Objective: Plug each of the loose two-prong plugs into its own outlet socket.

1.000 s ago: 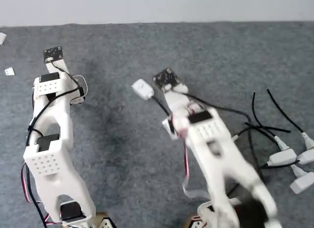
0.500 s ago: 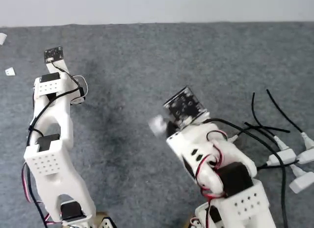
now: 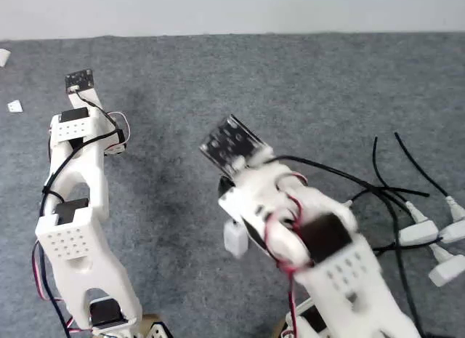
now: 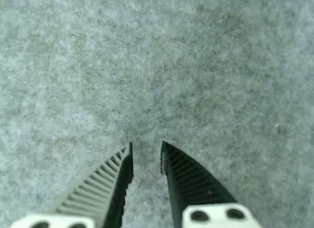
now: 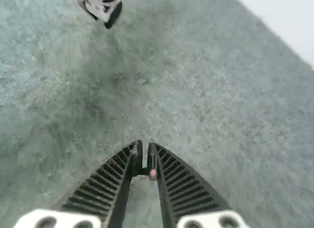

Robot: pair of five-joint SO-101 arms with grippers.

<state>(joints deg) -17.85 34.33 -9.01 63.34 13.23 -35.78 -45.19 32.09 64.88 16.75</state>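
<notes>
Left pincer point(image 4: 146, 144) sits a bit apart over the grey bench point(image 4: 196, 66). Right pincer point(image 5: 144, 144) is pretty much pinched together. White plugs point(image 3: 420, 232) lie lower right in the high view.

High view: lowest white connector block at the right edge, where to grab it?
Probably across the long flat sides of the white rectangular connector block, coming straight down. It lies flat and slanted, with the black cables and other white connectors crowding its far side.
</notes>
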